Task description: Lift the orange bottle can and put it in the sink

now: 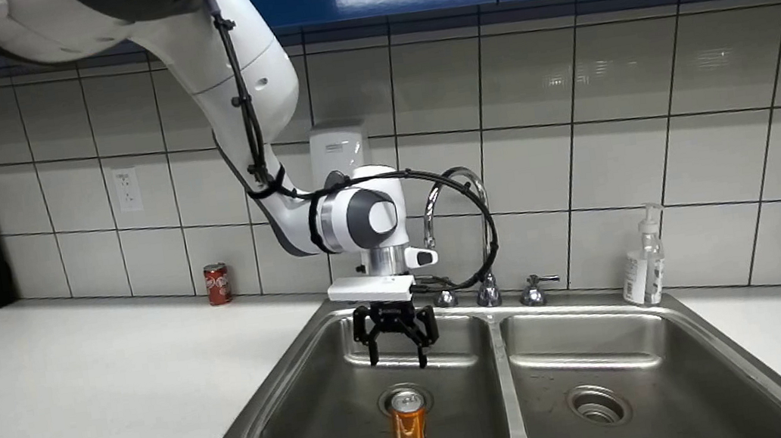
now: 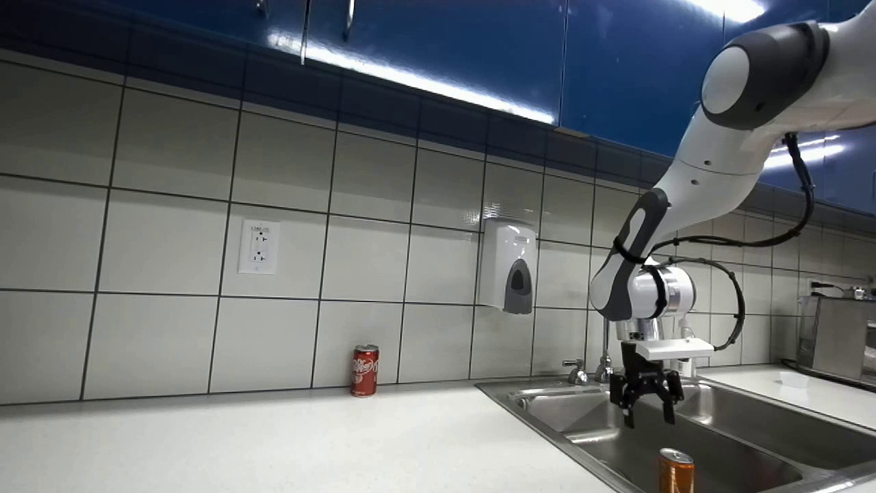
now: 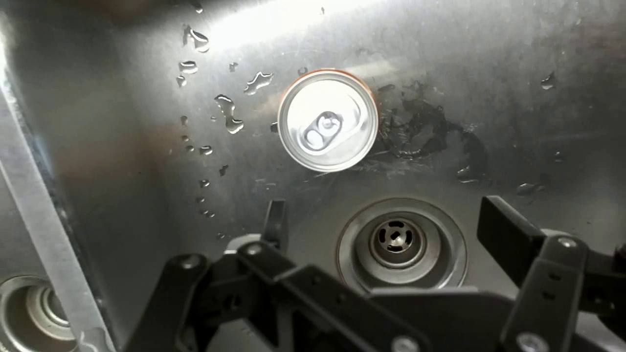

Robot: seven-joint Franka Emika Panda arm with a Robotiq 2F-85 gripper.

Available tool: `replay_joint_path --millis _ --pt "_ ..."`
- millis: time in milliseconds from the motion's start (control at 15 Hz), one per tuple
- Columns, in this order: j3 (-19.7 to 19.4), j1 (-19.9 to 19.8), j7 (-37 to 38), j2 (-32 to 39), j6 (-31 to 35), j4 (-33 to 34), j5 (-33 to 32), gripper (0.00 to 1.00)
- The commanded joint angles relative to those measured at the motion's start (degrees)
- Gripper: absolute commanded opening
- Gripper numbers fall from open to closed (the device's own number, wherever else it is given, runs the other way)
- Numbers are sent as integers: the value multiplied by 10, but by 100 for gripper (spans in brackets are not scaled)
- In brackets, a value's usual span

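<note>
The orange can point(image 1: 411, 434) stands upright on the floor of one basin of the stainless-steel sink point(image 1: 504, 371), beside a round drain. Only its upper part shows in an exterior view point(image 2: 676, 474), cut by the lower edge. In the wrist view its silvery top point(image 3: 327, 122) shows from above, with a thin orange edge. My gripper point(image 1: 399, 360) points down over the same basin, open and empty, above the can and apart from it. It also shows in an exterior view point(image 2: 649, 419). In the wrist view the drain lies between the open fingers point(image 3: 384, 208), and the can lies outside them.
The chrome faucet point(image 1: 488, 295) rises behind the gripper. A pump bottle point(image 1: 645, 263) stands at the sink's back corner. A dark red can point(image 1: 217, 284) stands on the counter by the wall, also in an exterior view point(image 2: 364, 370). A wall dispenser point(image 2: 508, 263) hangs above the counter.
</note>
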Motion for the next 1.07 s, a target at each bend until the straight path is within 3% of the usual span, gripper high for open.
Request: replay_joint_path --millis 0,1000 --pt "7 8 -15 -80 13 -68 -19 100" --pt "11 79 34 -316 12 -296 -121 100"
